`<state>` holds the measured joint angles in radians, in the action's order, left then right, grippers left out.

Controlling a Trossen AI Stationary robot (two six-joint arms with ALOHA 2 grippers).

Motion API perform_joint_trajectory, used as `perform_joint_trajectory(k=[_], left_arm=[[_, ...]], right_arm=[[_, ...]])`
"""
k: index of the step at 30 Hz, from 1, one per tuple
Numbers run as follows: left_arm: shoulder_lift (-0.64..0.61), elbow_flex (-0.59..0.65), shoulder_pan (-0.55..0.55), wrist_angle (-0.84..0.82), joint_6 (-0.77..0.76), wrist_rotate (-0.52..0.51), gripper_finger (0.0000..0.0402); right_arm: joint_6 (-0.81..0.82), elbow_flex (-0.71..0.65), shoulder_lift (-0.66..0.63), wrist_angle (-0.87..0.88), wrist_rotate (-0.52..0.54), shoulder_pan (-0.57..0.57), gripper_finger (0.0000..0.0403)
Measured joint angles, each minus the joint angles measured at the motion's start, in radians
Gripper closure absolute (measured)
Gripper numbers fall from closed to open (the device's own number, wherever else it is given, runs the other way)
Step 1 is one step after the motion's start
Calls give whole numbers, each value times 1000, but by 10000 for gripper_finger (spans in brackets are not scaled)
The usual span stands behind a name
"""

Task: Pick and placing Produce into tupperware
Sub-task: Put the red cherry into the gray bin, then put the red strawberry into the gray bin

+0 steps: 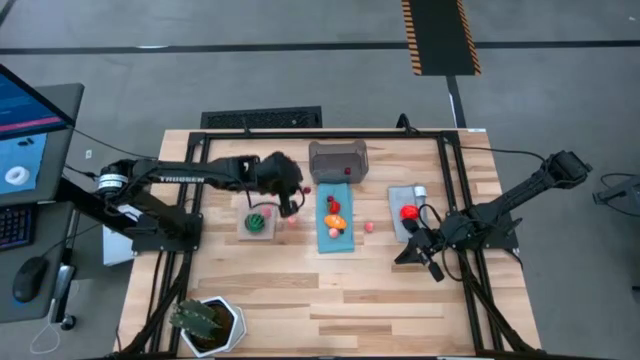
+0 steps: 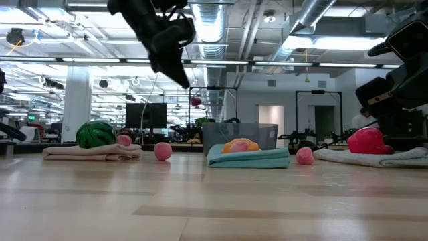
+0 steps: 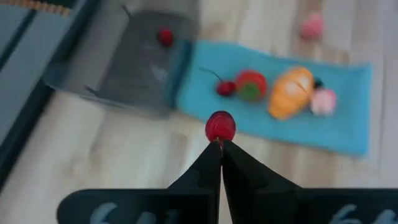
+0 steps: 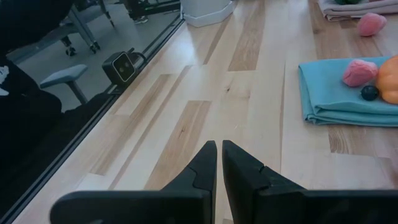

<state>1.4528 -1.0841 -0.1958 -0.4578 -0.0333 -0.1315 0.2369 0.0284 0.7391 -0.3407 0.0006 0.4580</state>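
Two dark jointed arms with tapered black fingers (image 3: 205, 171), white lettering.

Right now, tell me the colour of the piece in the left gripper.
Red piece; the left wrist view shows it best.

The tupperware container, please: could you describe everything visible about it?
The tupperware is a small translucent grey plastic box, rectangular with rounded corners and low walls, open-topped. It sits upright on the wooden table, at the far end of the blue mat. One small red piece of produce lies inside. No end effector touches it.
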Motion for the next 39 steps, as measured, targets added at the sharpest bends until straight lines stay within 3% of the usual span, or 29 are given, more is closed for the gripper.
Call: perform_joint_trajectory(k=[6, 12, 19, 31, 39], left_arm=[[4, -2, -105, 195, 30, 134, 401], [49, -3, -198, 321, 18, 152, 401], [184, -2, -243, 487, -58, 165, 401], [235, -82, -248, 495, -131, 224, 388], [235, -86, -248, 486, -136, 177, 325]], right_arm=[[0, 0, 0, 0, 0, 0, 353], [0, 0, 0, 0, 0, 0, 353], [0, 0, 0, 10, 0, 0, 353], [0, 0, 0, 19, 0, 0, 353], [0, 0, 0, 20, 0, 0, 353]])
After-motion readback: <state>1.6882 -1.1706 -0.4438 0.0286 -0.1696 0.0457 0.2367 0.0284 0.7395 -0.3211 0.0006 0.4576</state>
